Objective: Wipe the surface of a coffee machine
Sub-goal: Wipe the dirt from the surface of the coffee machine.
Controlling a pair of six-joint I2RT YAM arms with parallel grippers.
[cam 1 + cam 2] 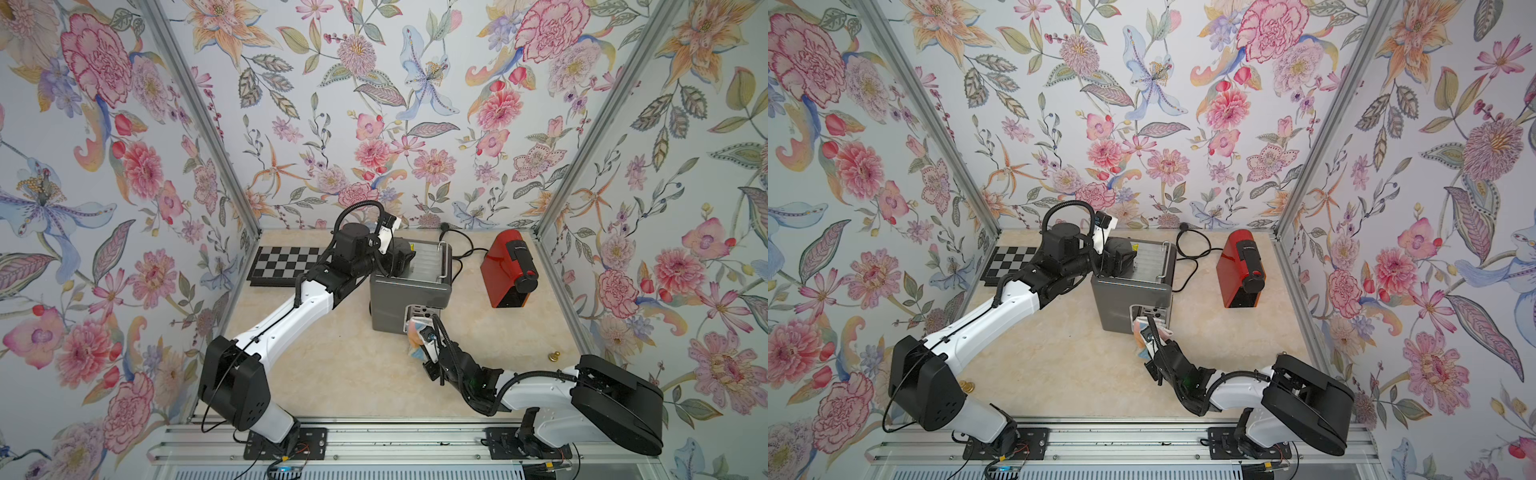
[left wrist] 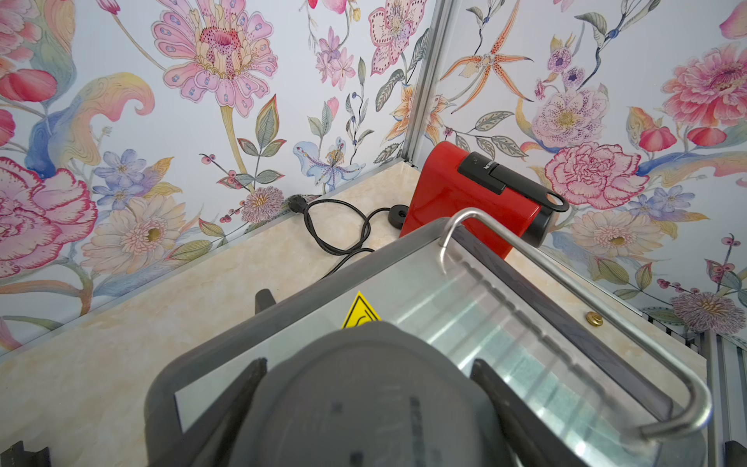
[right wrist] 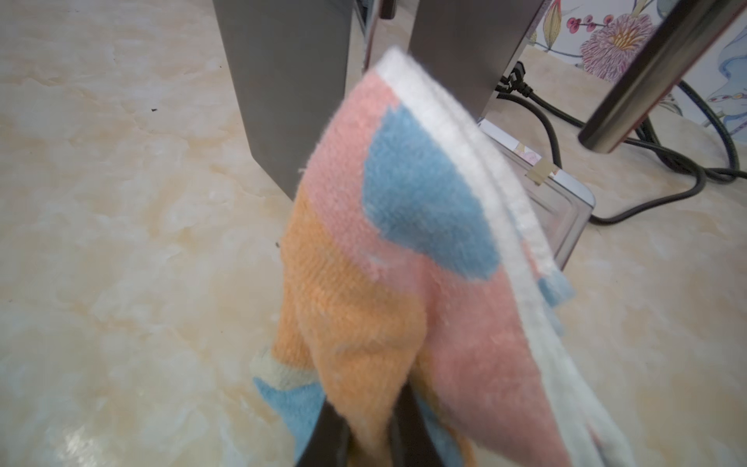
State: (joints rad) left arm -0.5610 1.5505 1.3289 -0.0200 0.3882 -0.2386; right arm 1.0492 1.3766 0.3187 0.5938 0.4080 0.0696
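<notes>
Coffee machine (image 1: 405, 291), boxy grey metal: left gripper (image 2: 368, 364) clasps its round cap (image 2: 364, 412), right gripper (image 3: 368, 424) pinches fluffy cloth (image 3: 404, 242).

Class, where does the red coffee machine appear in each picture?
In a top view: red coffee machine right of the grey machine.
In a top view: red coffee machine right of the grey machine.
Left wrist: red coffee machine beyond the grey machine.
Right wrist: not in it.
Shared landmark: the grey machine.

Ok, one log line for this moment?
left jaws: clamped around round cap atop grey coffee machine | right jaws: shut on cloth, at machine's front | red coffee machine: untouched
</notes>
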